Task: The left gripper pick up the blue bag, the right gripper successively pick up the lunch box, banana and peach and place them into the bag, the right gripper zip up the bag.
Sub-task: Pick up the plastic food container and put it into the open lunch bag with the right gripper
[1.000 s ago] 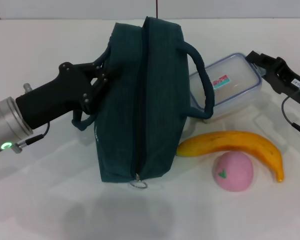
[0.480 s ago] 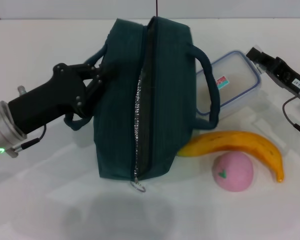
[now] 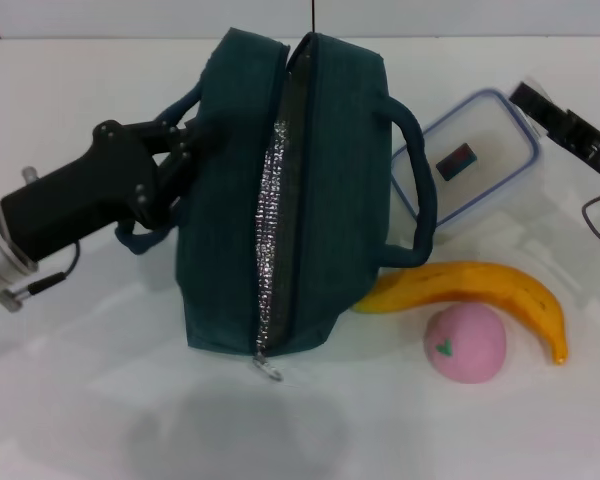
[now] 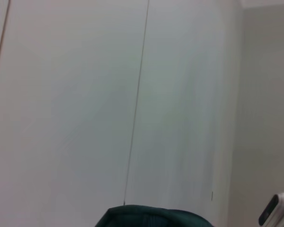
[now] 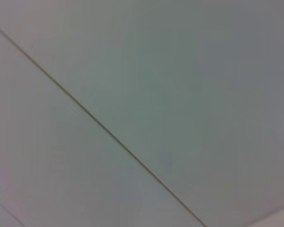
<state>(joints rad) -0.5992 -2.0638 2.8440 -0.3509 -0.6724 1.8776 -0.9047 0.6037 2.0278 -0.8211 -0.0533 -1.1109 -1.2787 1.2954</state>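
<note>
Bag (image 3: 320, 190) sits mid-desk (image 3: 100, 400), zipper parted along its top so the silver lining shows, ring pull at its near end. Left end effector (image 3: 180, 150) is clamped on the bag's left side. Lunch box (image 3: 475, 165) lies right of the bag behind the right handle; the banana (image 3: 470, 290) touches the bag's right near corner, the peach (image 3: 465, 343) just before it. Right end effector (image 3: 570, 130) is closed on the box's right edge

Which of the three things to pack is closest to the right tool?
The lunch box: it is held by the right tool at the table's far right, while the banana and peach sit nearer the front.
</note>
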